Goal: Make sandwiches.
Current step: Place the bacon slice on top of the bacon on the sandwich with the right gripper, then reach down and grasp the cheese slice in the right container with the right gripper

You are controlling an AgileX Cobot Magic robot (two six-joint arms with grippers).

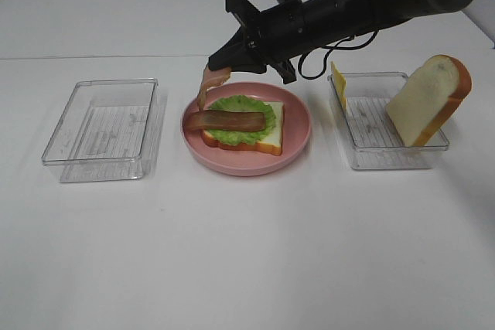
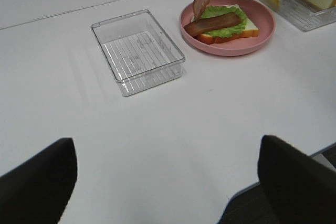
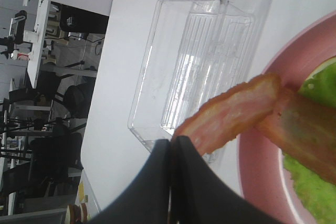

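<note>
Table (image 1: 247,268), white: one. Its bare front is closest to my high camera.

Clear trays: two. First tray (image 1: 100,130) sits left of the plate, second tray (image 1: 387,135) right of it.

Pink plate (image 1: 300,138): one, between the trays.

Bread slices: two. One (image 1: 264,141) lies flat on the plate, the other (image 1: 430,98) leans upright in the second tray.

Lettuce leaf (image 1: 246,105): one, on the flat slice.

Bacon strips: two. One (image 1: 226,120) lies across the lettuce, the other (image 1: 207,87) hangs from my right claw.

Cheese slice (image 1: 338,79): one, standing at the second tray's end wall nearest the plate.

Right claw (image 1: 219,63): pinched tight on the hanging strip's top end, above the plate's far left rim. The sandwich stack (image 1: 244,133) sits on the plate, below that claw and toward the second tray. The hanging strip's lower end comes just beside the lying strip's left end; I cannot tell whether they touch.

Left claw (image 2: 165,145): fingers spread wide, gripping nothing, over bare table well apart from the plate.
</note>
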